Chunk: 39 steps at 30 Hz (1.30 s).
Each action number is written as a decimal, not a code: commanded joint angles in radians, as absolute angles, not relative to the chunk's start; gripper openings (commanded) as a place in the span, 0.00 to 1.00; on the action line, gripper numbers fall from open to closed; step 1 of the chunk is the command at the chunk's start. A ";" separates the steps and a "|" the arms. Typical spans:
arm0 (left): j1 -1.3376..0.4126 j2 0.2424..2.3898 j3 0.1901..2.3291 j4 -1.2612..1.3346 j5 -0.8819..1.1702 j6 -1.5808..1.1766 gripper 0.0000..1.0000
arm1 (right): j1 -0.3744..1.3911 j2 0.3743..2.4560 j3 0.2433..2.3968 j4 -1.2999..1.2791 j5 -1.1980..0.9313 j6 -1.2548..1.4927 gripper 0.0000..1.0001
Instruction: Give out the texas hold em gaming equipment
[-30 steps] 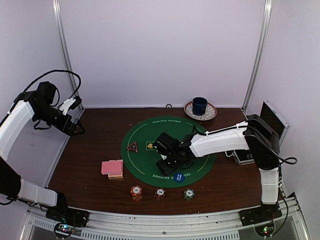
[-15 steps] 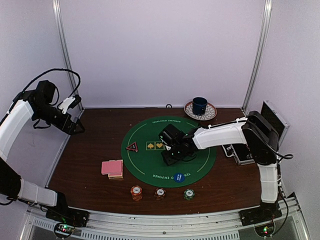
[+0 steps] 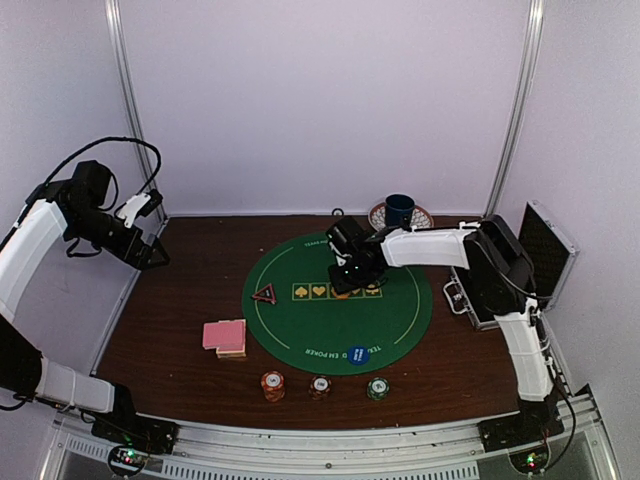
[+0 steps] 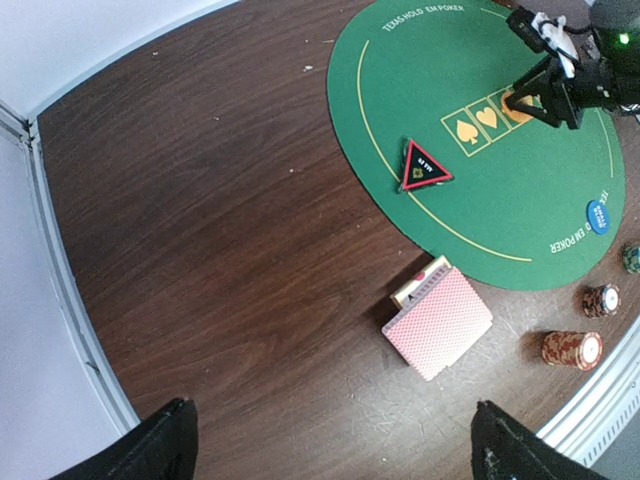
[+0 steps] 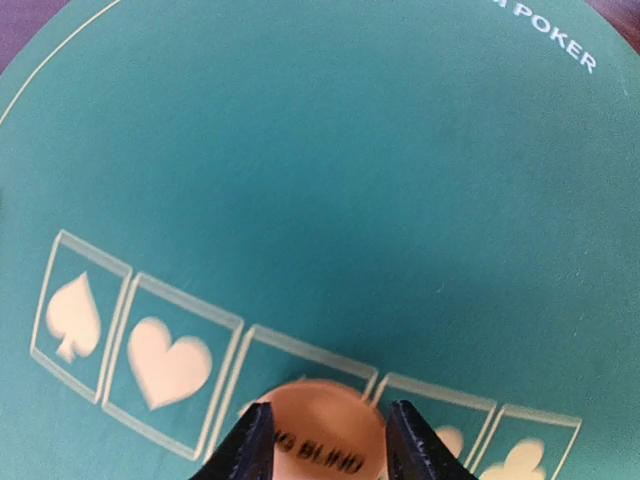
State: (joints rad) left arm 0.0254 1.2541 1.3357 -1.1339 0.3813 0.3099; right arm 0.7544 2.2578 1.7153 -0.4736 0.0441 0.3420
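**Dark wood table, green mat: right claw on orange disc**

Surface: brown wood table [image 3: 180, 300] with a round green felt mat [image 3: 390, 320] at its centre. Pale walls on all sides.

Right gripper [image 5: 325, 440]: reached out over the middle of the mat. Fingers pinch the orange button disc [image 5: 318, 430] by its edges, one finger on each side. "BIG BLIND" can be read on the disc face. The disc sits over the third box of the printed suit row, just past the spade and heart. Cannot tell if it touches the felt.

Left gripper [image 3: 152, 257]: raised over the far-left corner of the table, well apart from all pieces. Fingers spread wide, nothing between them.

Other pieces:
- Blue button disc [image 3: 358, 353] lies on the mat's near rim.
- Black red-edged triangle marker [image 3: 264, 294] lies flat at the mat's left rim.
- Pink-backed card stack [image 3: 224, 335] lies on bare wood, just left of the mat.
- Three chip stacks in a row along the near edge: orange-red [image 3: 272, 384], dark [image 3: 320, 386], green [image 3: 377, 387].

Blue mug [image 3: 400, 209] stands at the far edge. Black case [image 3: 545, 250] stands open at the right.
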 commanded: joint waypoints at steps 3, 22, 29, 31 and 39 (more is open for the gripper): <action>0.032 1.242 1.364 -1.137 0.389 0.329 0.98 | 0.706 2.389 1.919 -0.603 0.019 0.326 0.39; 0.031 1.288 1.386 -1.137 0.390 0.339 0.98 | 0.638 2.564 2.371 -0.722 0.003 0.327 0.53; 0.032 1.284 1.396 -1.138 0.396 0.330 0.98 | 0.691 2.346 2.026 -0.562 -0.029 0.325 0.63; 0.031 1.281 1.400 -1.139 0.395 0.330 0.97 | 0.713 2.315 1.942 -0.532 -0.030 0.337 0.67; 0.032 1.276 1.404 -1.143 0.398 0.327 0.97 | 0.748 2.310 1.799 -0.470 -0.041 0.396 0.71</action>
